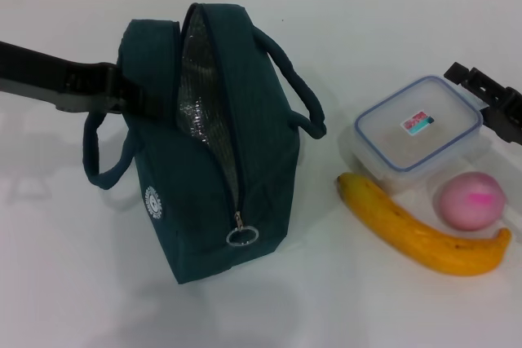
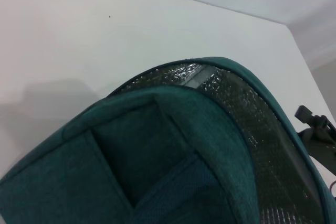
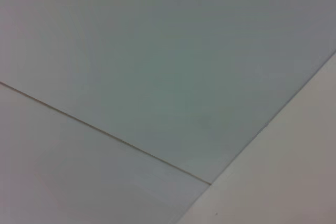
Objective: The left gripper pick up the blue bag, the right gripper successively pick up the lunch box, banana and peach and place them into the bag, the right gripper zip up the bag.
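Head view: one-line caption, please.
Left gripper at the open blue bag; lunch box, banana, peach wait beside it.

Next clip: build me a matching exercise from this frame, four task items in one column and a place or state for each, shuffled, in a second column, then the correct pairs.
Column 1
1. blue bag
2. lunch box
3. banana
4. peach

Column 2
A. lies along the near side of the lunch box and peach, curved
B. lid on, sticker facing up
C. zipper open, foil lining showing
D. sits between the lunch box and the banana's far tip

Pairs: 1-C, 2-B, 3-A, 4-D
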Tool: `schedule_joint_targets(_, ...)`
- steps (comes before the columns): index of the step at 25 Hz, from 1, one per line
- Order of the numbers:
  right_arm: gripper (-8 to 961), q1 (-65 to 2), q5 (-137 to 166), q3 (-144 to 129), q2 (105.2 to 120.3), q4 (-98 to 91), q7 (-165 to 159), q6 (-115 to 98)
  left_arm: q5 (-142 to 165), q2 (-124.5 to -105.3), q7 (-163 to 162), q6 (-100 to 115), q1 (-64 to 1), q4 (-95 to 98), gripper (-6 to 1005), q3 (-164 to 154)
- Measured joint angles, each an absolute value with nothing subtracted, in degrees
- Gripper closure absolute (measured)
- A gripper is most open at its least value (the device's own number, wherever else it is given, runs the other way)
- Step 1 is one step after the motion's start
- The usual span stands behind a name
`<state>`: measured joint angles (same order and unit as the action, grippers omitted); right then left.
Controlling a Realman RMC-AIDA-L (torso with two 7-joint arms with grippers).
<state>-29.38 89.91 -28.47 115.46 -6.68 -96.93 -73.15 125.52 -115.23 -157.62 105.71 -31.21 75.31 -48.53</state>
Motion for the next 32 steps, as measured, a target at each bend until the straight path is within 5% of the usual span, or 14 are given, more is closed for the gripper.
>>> schedule_joint_targets(5, 83, -29.3, 89.8, -28.2, 115.49, -6.4, -97.7, -75.7, 125.6, -115.18, -157.1, 105.4, -31.4, 74.6, 963, -48.5)
schedule_joint_targets(16, 392, -30.0, 88.2, -28.2, 115.76, -5.3, -98.3, -77.4, 125.6, -115.13, -156.6, 105.4, -31.6, 73.7, 964, -48.6)
schedule_joint_targets(21, 457, -30.5, 88.2, -28.3, 115.85, -4.6, -98.3, -77.7, 125.6, -114.88, -156.6, 105.4, -31.8, 73.6, 963, -48.8)
schedule_joint_targets(32, 499, -30.5, 88.2, -28.6, 115.83, -3.8, -98.3, -78.6, 126.1, -114.61, -156.6, 105.5, -32.9, 73.2, 963, -48.9)
